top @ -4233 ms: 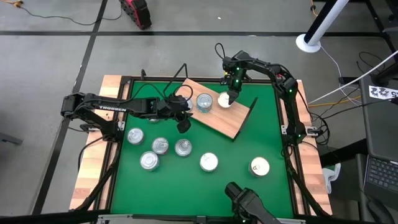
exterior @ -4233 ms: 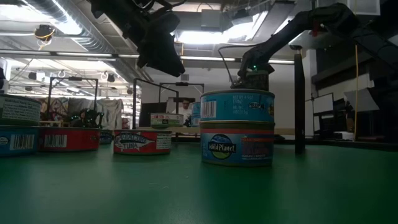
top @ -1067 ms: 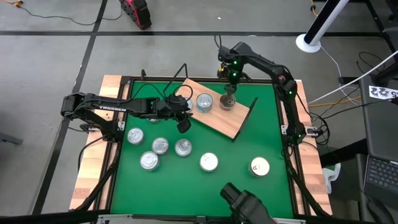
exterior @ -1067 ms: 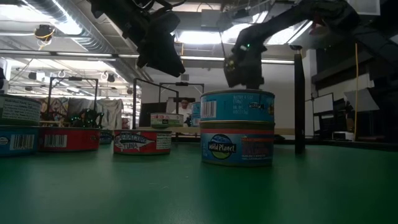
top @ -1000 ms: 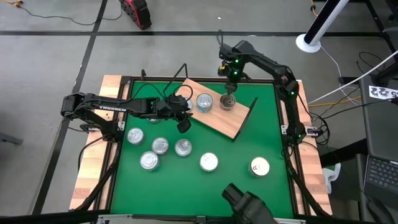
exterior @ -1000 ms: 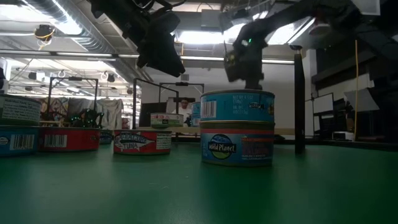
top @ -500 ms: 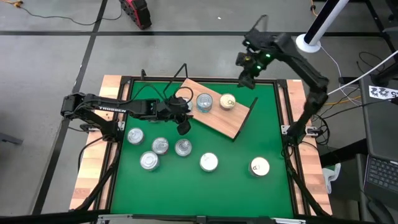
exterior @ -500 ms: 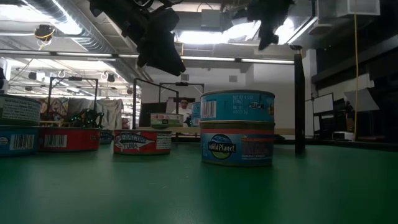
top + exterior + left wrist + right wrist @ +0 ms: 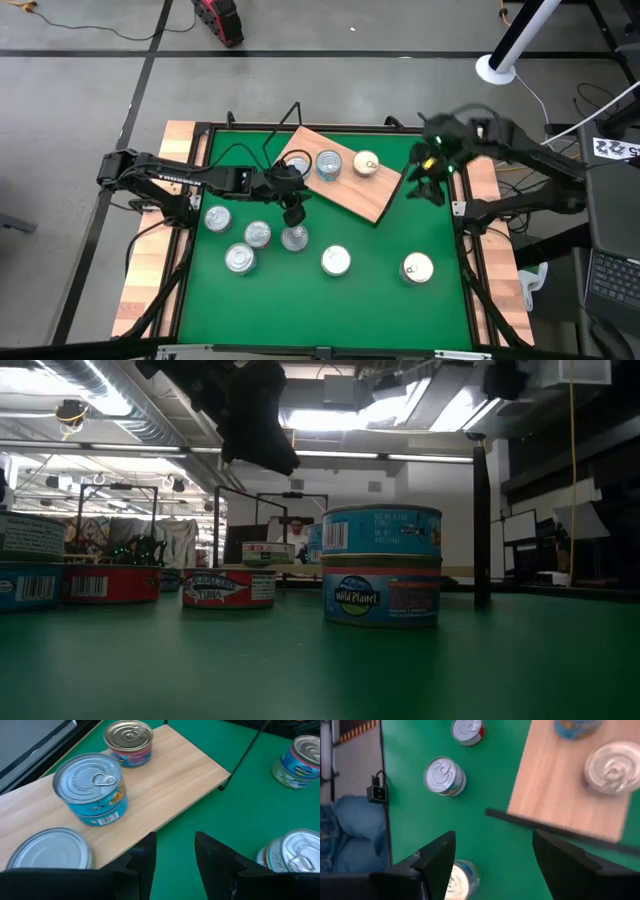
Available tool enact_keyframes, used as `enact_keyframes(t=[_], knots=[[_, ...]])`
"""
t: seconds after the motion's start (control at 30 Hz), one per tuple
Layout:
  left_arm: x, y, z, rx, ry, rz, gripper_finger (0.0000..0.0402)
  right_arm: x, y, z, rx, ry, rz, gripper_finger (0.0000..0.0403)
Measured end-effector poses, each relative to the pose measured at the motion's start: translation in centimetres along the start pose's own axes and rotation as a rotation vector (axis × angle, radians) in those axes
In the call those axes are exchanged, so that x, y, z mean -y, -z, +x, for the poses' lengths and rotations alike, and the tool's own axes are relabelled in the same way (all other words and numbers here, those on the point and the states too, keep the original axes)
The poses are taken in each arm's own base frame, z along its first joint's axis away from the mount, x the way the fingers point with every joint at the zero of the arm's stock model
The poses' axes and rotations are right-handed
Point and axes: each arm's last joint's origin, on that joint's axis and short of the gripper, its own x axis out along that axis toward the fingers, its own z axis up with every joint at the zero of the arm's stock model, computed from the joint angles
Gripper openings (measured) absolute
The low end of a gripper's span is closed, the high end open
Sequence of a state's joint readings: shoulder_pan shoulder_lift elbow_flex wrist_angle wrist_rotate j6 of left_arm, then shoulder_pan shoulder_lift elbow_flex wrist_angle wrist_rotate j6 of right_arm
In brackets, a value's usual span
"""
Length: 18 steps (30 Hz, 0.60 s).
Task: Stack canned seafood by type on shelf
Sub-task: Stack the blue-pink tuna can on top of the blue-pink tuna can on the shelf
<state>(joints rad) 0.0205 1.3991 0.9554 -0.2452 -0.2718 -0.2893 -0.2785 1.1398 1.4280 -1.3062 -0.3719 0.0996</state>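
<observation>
The left gripper (image 9: pixel 293 214), fingers apart and empty, hangs just off the near edge of the light-brown wooden shelf (image 9: pixel 372 200) — almost over a silver-lidded round tin (image 9: pixel 294 238) on the green table (image 9: pixel 440 310). The tin stands upright, with no long axis. The right gripper (image 9: pixel 425 188), open, hovers off the shelf's right end — farther away.

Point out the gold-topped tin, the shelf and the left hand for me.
gold-topped tin (image 9: pixel 366 163): high view, centre of its lid.
shelf (image 9: pixel 372 197): high view, bare wood near its right end.
left hand (image 9: pixel 175 851): left wrist view, gap between its open fingertips.
</observation>
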Motion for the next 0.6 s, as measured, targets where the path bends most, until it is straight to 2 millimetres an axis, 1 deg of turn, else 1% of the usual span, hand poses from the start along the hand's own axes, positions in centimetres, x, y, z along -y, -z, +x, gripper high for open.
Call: enact_keyframes(t=[0.17, 0.3, 0.43, 0.53, 0.6], knots=[[0.5, 0.1, -0.1, -0.001, 0.015, 0.012, 0.0129, -0.9, 3.9, 2.4, -0.007, -0.023, 0.108, 0.0264], [0.8, 0.2, -0.2, -0.001, 0.024, 0.017, 0.0129, -1.1, 6.3, 5.3, -0.078, -0.052, 0.184, 0.0264], [1.0, 0.3, -0.3, -0.002, 0.028, 0.020, 0.0129, -1.4, 8.3, 8.2, -0.169, -0.068, 0.166, 0.0264], [1.0, 0.3, -0.3, -0.001, 0.028, 0.020, 0.0129, -1.6, 9.5, 9.9, -0.215, -0.057, 0.141, 0.0264], [1.0, 0.3, -0.3, -0.001, 0.028, 0.018, 0.0129, -1.7, 10.3, 10.8, -0.225, -0.009, 0.142, 0.0264]])
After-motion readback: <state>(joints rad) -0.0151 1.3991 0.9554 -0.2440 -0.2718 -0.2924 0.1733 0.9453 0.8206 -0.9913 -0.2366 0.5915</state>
